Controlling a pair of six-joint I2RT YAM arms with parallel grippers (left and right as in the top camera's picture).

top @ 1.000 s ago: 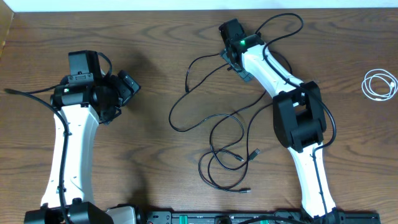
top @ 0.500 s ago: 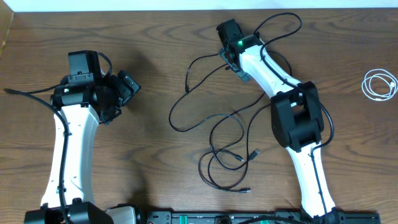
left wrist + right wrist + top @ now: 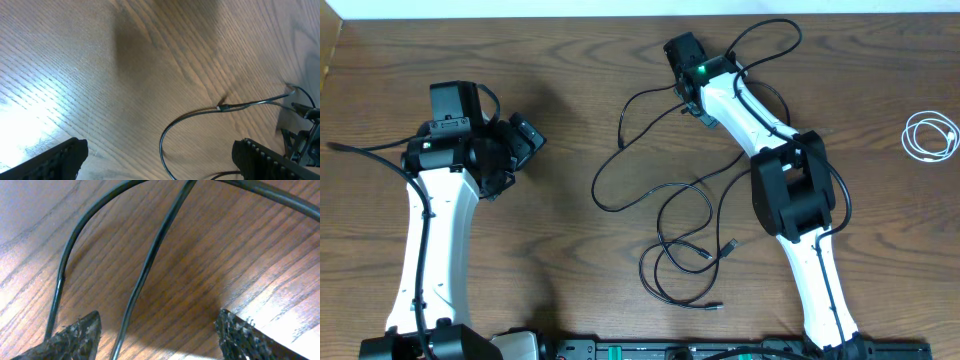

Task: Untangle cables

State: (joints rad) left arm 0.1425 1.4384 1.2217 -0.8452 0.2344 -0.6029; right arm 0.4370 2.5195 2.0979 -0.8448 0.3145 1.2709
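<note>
cables: black cables [image 3: 670,220] tangled mid-table; white cord [image 3: 931,134] coiled near right edge | right gripper [image 3: 160,330]: I see jaws apart astride one black strand, gripping nothing | left gripper [image 3: 160,155]: spread wide, empty, left of tangle

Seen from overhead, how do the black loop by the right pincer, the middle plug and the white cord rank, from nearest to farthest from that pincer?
From the right pincer:
1. Black loop, just to its left in the picture.
2. Plug, mid-table, toward the front.
3. White cord, coiled at the far right edge.
</note>
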